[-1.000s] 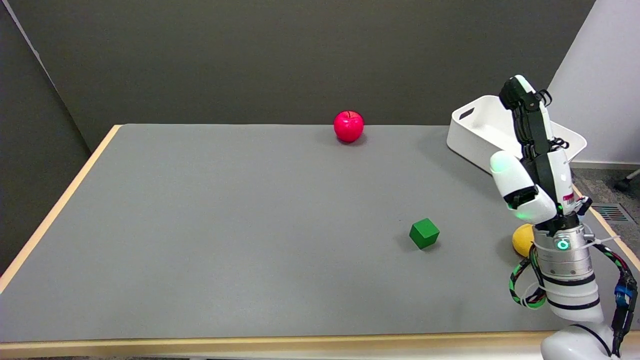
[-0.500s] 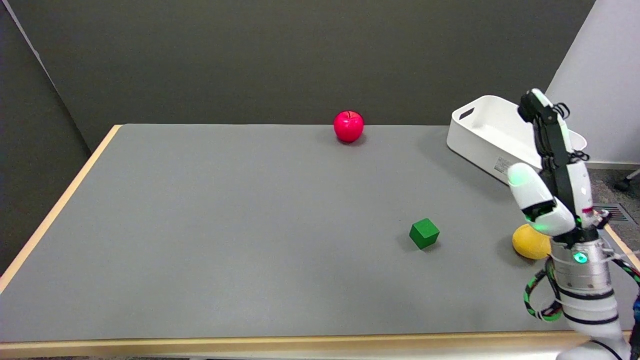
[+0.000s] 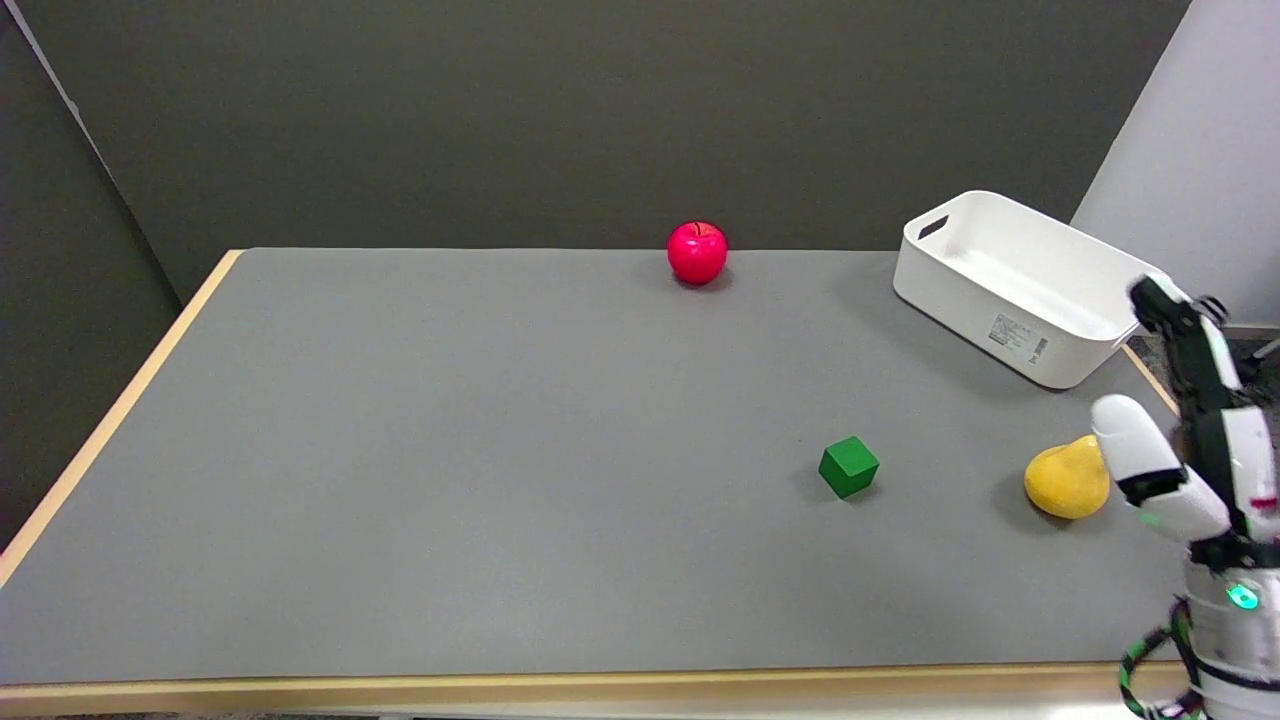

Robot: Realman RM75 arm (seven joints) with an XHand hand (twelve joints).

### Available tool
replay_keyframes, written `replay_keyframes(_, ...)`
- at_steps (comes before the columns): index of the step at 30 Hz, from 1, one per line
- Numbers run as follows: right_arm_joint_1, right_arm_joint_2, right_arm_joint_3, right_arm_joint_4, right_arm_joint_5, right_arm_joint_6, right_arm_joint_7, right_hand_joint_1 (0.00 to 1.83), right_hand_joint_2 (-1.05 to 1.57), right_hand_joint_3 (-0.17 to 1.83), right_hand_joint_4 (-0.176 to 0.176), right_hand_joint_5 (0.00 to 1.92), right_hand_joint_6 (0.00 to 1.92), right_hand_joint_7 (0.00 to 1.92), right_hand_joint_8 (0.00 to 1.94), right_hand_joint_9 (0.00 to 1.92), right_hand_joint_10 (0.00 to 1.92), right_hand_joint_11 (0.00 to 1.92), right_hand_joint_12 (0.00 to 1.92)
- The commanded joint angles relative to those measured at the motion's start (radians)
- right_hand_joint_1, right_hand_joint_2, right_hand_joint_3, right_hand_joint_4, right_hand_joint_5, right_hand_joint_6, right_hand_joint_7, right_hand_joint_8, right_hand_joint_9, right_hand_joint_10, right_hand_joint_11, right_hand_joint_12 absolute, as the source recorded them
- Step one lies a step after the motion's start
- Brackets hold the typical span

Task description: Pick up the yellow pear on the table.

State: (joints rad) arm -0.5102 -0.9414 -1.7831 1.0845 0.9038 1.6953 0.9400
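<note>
Right hand now retreated beside pear

Looking like a robot test lab.
Showing a grey-topped table with wood edging, standing before bare dark partition walls, carrying toy-like props: red apple, green cube, white bin.

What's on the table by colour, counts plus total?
Red: 1, the apple
Green: 1, the cube
Yellow: 1, the pear
White: 1, the bin
Total: 4
</note>
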Motion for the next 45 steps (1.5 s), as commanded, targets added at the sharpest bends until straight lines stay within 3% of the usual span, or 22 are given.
replay_keyframes(1,-0.053,-0.036,-0.075,-0.273,0.345,0.122,0.1,0.33,0.72,0.81,-0.161,0.14,0.38,0.09,0.28,0.0,0.45,0.0,0.57)
replay_keyframes(9,0.017,-0.036,-0.075,-0.327,0.367,0.045,0.175,0.33,0.7,0.81,-0.166,0.13,0.38,0.07,0.28,0.0,0.43,0.0,0.56)
replay_keyframes(12,0.029,-0.032,-0.077,-0.336,0.366,0.009,0.181,0.32,0.62,0.95,-0.167,0.09,0.45,0.06,0.28,0.02,0.36,0.0,0.55)
replay_keyframes(16,0.044,-0.03,-0.082,-0.34,0.355,-0.051,0.182,0.32,0.63,0.93,-0.168,0.1,0.44,0.06,0.27,0.02,0.37,0.0,0.54)
replay_keyframes(18,0.058,-0.03,-0.085,-0.342,0.333,-0.089,0.183,0.33,0.7,0.81,-0.168,0.12,0.38,0.05,0.28,0.0,0.41,0.0,0.53)
replay_keyframes(23,0.097,-0.027,-0.077,-0.359,0.236,-0.218,0.186,0.31,0.67,0.85,-0.169,0.11,0.4,0.06,0.27,0.0,0.39,0.0,0.53)
replay_keyframes(32,0.177,-0.044,-0.086,-0.46,0.237,-0.321,0.47,0.2,0.56,0.92,-0.176,0.05,0.38,0.05,0.18,0.02,0.29,0.0,0.55)
replay_keyframes(36,0.199,-0.041,-0.084,-0.49,0.237,-0.359,0.5,0.19,0.57,0.91,-0.176,0.04,0.37,0.03,0.19,0.01,0.27,0.0,0.54)
replay_keyframes(37,0.202,-0.04,-0.082,-0.493,0.237,-0.375,0.5,0.2,0.56,0.91,-0.176,0.04,0.36,0.03,0.17,0.01,0.24,0.0,0.52)
replay_keyframes(39,0.21,-0.037,-0.081,-0.498,0.237,-0.397,0.5,0.41,0.51,0.95,-0.176,0.06,0.33,0.06,0.05,0.06,0.09,0.0,0.42)
replay_keyframes(40,0.215,-0.037,-0.081,-0.504,0.237,-0.407,0.5,0.42,0.5,0.95,-0.176,0.06,0.33,0.06,0.05,0.06,0.09,0.0,0.42)
replay_keyframes(41,0.218,-0.037,-0.082,-0.511,0.237,-0.411,0.5,0.41,0.5,0.94,-0.176,0.06,0.33,0.06,0.05,0.06,0.09,0.0,0.41)
replay_keyframes(43,0.23,-0.041,-0.085,-0.533,0.237,-0.419,0.5,0.2,0.55,0.91,-0.176,0.03,0.34,0.01,0.15,0.01,0.18,0.0,0.45)
replay_keyframes(45,0.236,-0.044,-0.086,-0.542,0.237,-0.429,0.5,0.16,0.56,0.9,-0.176,0.03,0.35,0.0,0.16,0.0,0.19,0.0,0.44)
